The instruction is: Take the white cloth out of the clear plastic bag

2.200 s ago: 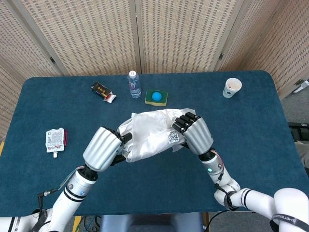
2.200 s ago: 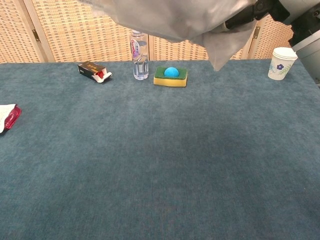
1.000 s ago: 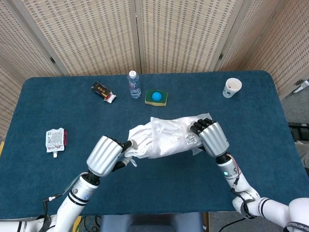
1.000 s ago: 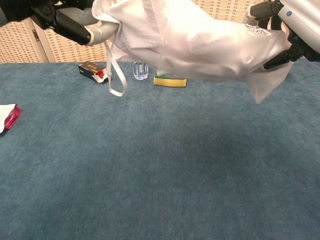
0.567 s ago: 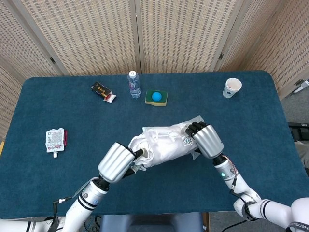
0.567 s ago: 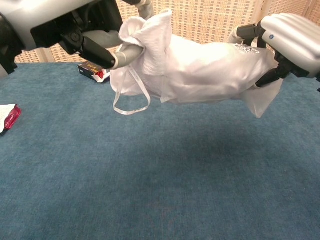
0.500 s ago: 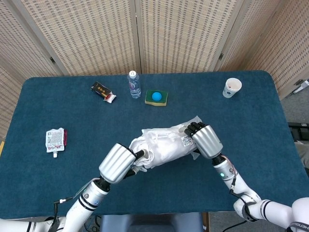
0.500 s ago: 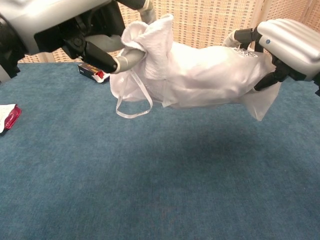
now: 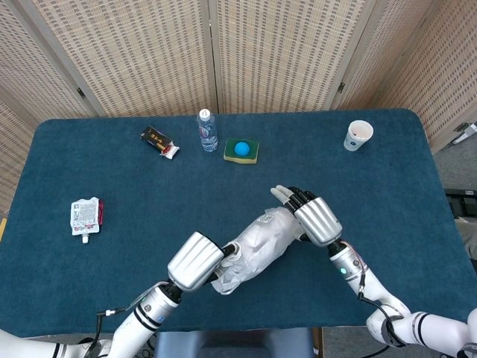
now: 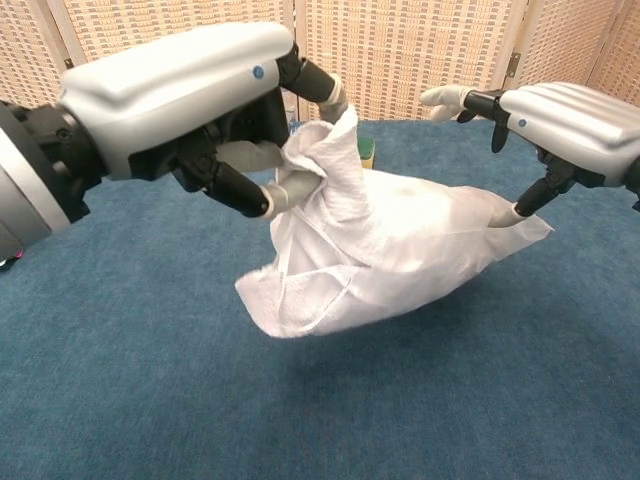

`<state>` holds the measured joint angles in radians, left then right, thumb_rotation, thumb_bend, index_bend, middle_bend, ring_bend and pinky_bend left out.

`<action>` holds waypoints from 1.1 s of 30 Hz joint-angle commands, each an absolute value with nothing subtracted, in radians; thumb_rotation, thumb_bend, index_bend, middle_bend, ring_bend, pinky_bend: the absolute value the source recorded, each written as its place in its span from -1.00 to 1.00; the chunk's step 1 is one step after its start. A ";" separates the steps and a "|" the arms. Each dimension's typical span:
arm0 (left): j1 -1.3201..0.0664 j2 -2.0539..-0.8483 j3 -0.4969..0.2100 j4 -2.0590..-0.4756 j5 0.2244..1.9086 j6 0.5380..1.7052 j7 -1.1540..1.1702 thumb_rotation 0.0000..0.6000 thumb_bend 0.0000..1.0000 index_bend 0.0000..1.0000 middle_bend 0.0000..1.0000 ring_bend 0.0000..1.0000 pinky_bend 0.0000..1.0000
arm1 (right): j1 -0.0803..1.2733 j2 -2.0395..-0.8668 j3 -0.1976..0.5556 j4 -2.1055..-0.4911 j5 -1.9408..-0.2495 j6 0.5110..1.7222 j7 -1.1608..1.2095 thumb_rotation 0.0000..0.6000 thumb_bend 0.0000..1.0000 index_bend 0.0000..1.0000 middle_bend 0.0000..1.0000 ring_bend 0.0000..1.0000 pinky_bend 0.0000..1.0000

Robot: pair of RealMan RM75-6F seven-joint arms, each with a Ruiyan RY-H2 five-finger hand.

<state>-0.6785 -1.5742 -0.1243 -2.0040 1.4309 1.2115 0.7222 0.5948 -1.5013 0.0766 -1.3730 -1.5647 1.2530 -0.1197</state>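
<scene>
The clear plastic bag (image 9: 257,250) (image 10: 450,245) with the white cloth (image 10: 310,280) bunched inside hangs above the blue table (image 9: 387,179), slanting down toward my right. My left hand (image 9: 196,261) (image 10: 175,100) grips the gathered cloth and bag mouth at the bundle's upper left. My right hand (image 9: 317,216) (image 10: 560,120) sits at the bag's other end with its fingers (image 10: 450,97) stretched out and apart. Only its thumb tip touches the bag's corner. How much of the cloth is outside the bag is hard to tell.
Along the far edge stand a water bottle (image 9: 207,130), a green-and-yellow sponge with a blue ball (image 9: 241,150), a small dark box (image 9: 159,142) and a paper cup (image 9: 358,135). A white pouch (image 9: 86,215) lies at the left.
My left hand has drawn the bundle toward my body and lower. The right hand's fingers, earlier closed on the bag's end, have straightened out.
</scene>
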 commanded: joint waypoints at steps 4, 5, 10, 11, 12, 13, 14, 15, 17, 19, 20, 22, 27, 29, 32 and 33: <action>-0.672 -1.580 -0.119 -1.991 1.430 1.215 0.719 1.00 0.17 0.40 1.00 0.86 1.00 | 0.585 -1.488 0.078 -1.385 -1.561 1.252 -0.127 1.00 -1.00 -0.95 -0.74 -0.70 -0.24; -0.671 -1.579 -0.118 -1.990 1.430 1.215 0.717 1.00 0.17 0.40 1.00 0.86 1.00 | 0.584 -1.488 0.077 -1.385 -1.565 1.254 -0.125 1.00 -1.00 -0.95 -0.74 -0.70 -0.24; -0.668 -1.563 -0.113 -1.975 1.446 1.213 0.703 1.00 0.17 0.40 1.00 0.86 1.00 | 0.577 -1.483 0.068 -1.383 -1.583 1.261 -0.114 1.00 -1.00 -0.95 -0.70 -0.70 -0.24; -0.667 -1.560 -0.112 -1.971 1.451 1.214 0.700 1.00 0.17 0.40 1.00 0.86 1.00 | 0.576 -1.480 0.066 -1.384 -1.585 1.261 -0.110 1.00 -1.00 -0.95 -0.69 -0.70 -0.24; -0.666 -1.556 -0.111 -1.968 1.456 1.214 0.696 1.00 0.17 0.40 1.00 0.86 1.00 | 0.574 -1.476 0.065 -1.388 -1.585 1.260 -0.105 1.00 -1.00 -0.95 -0.69 -0.70 -0.24; -0.664 -1.552 -0.110 -1.963 1.462 1.217 0.691 1.00 0.17 0.40 1.00 0.86 1.00 | 0.572 -1.468 0.062 -1.400 -1.579 1.252 -0.095 1.00 -1.00 -0.95 -0.69 -0.70 -0.24; -0.662 -1.550 -0.110 -1.960 1.465 1.219 0.685 1.00 0.17 0.40 1.00 0.86 1.00 | 0.570 -1.459 0.061 -1.414 -1.571 1.242 -0.085 1.00 -1.00 -0.95 -0.69 -0.70 -0.24; -0.660 -1.548 -0.109 -1.957 1.469 1.221 0.678 1.00 0.17 0.40 1.00 0.86 1.00 | 0.568 -1.447 0.061 -1.432 -1.561 1.230 -0.075 1.00 -1.00 -0.95 -0.70 -0.71 -0.24; -0.657 -1.545 -0.109 -1.953 1.473 1.223 0.672 1.00 0.17 0.40 1.00 0.86 1.00 | 0.566 -1.432 0.060 -1.448 -1.554 1.221 -0.075 1.00 -1.00 -0.95 -0.72 -0.74 -0.24; -0.655 -1.544 -0.109 -1.949 1.477 1.224 0.669 1.00 0.17 0.40 1.00 0.87 1.00 | 0.562 -1.414 0.054 -1.467 -1.548 1.207 -0.073 1.00 -1.00 -0.95 -0.73 -0.75 -0.24; -0.654 -1.543 -0.108 -1.947 1.478 1.224 0.668 1.00 0.16 0.40 1.00 0.87 1.00 | 0.561 -1.406 0.050 -1.474 -1.547 1.201 -0.074 1.00 -1.00 -0.95 -0.73 -0.75 -0.24; -0.653 -1.543 -0.107 -1.944 1.482 1.224 0.667 1.00 0.16 0.40 1.00 0.86 1.00 | 0.555 -1.388 0.040 -1.494 -1.544 1.189 -0.070 1.00 -1.00 -0.95 -0.73 -0.75 -0.24; -0.650 -1.542 -0.109 -1.942 1.482 1.223 0.666 1.00 0.16 0.40 1.00 0.86 1.00 | 0.533 -1.365 0.031 -1.510 -1.548 1.206 -0.081 1.00 -1.00 -0.93 -0.49 -0.52 -0.13; -0.649 -1.542 -0.111 -1.942 1.481 1.224 0.667 1.00 0.16 0.40 1.00 0.86 1.00 | 0.524 -1.360 0.029 -1.508 -1.554 1.220 -0.099 1.00 -1.00 -0.84 -0.15 -0.15 0.20; -0.647 -1.542 -0.113 -1.945 1.478 1.223 0.667 1.00 0.16 0.40 1.00 0.86 1.00 | 0.506 -1.349 0.017 -1.518 -1.552 1.224 -0.111 1.00 -1.00 -0.67 0.52 0.61 0.79; -0.646 -1.543 -0.113 -1.945 1.478 1.223 0.667 1.00 0.16 0.40 1.00 0.86 1.00 | 0.499 -1.345 0.010 -1.523 -1.549 1.222 -0.122 1.00 -1.00 -0.60 0.72 0.82 0.92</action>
